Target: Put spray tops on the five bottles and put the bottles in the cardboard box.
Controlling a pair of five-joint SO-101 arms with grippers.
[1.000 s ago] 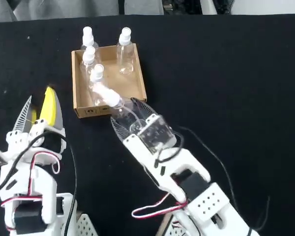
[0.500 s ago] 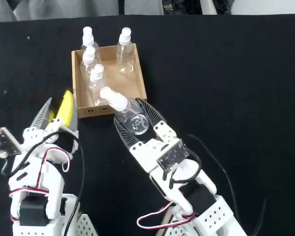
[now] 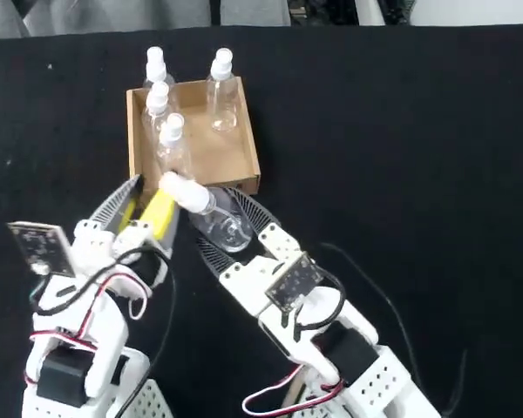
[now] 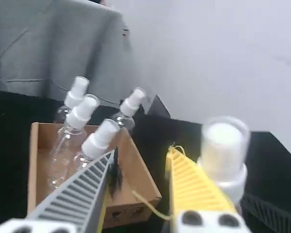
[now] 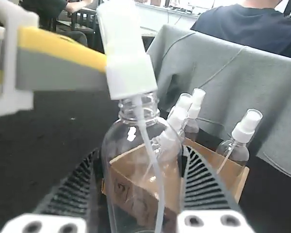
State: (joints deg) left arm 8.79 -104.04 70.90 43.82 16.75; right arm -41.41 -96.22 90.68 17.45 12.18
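On the black table (image 3: 401, 131), a shallow brown cardboard box (image 3: 228, 150) was seen, open at the top. Four clear plastic bottles (image 3: 222, 103), each fitted with a white spray head, were stood upright in it. Three were gathered in a row along one side wall, and the fourth was set apart near the far corner of the opposite side.

Just by the box's near wall, a fifth clear plastic bottle (image 3: 227, 228) was held tilted by the right gripper (image 3: 220, 216). Its black ribbed fingers were closed against the bottle's two sides, and the bottle's neck was pointed toward the left arm.

A white spray top (image 3: 181, 189) was perched on that neck, with its thin dip tube (image 5: 148, 160) run down inside the bottle. In the right wrist view the neck's threads were seen uncovered below the top's collar.

The left gripper (image 3: 153, 186) was placed beside this top, its two fingers spread apart with nothing gripped between them. The yellow finger (image 4: 194, 194) was laid with its outer face against the side of the spray top. The grey finger (image 4: 82, 189) was pointed at the near corner of the box.
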